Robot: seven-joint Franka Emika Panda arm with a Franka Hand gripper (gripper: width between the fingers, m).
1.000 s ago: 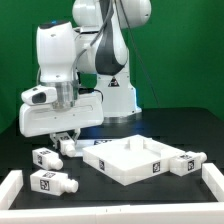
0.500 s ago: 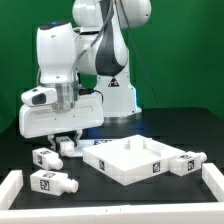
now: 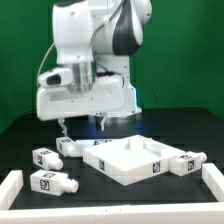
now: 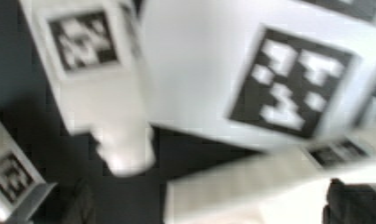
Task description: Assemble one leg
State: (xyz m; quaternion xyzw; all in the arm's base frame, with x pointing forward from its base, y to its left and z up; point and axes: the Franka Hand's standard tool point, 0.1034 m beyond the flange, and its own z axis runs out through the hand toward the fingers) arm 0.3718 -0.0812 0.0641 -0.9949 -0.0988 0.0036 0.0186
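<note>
Several stubby white tagged legs lie on the black table: one (image 3: 70,146) right below my gripper, one (image 3: 45,158) and one (image 3: 52,183) toward the exterior view's left front, and one (image 3: 186,163) at the right of the large white panel (image 3: 130,158). My gripper (image 3: 64,125) hangs a little above the nearest leg, touching nothing. In the wrist view that leg (image 4: 92,80) lies beside the panel's tagged corner (image 4: 291,80). My gripper (image 4: 199,205) is open and empty, and its dark fingertips (image 4: 32,204) stand wide apart.
A white raised border (image 3: 14,186) runs along the table's front and both sides. The robot's white base (image 3: 122,100) stands behind the panel. Another leg's tag (image 4: 7,170) shows at the wrist view's edge.
The arm has risen and swung toward the exterior view's right. My gripper has lifted off the legs, which it was down among before. The leg below my gripper has turned a little; the other legs and panel have not moved.
</note>
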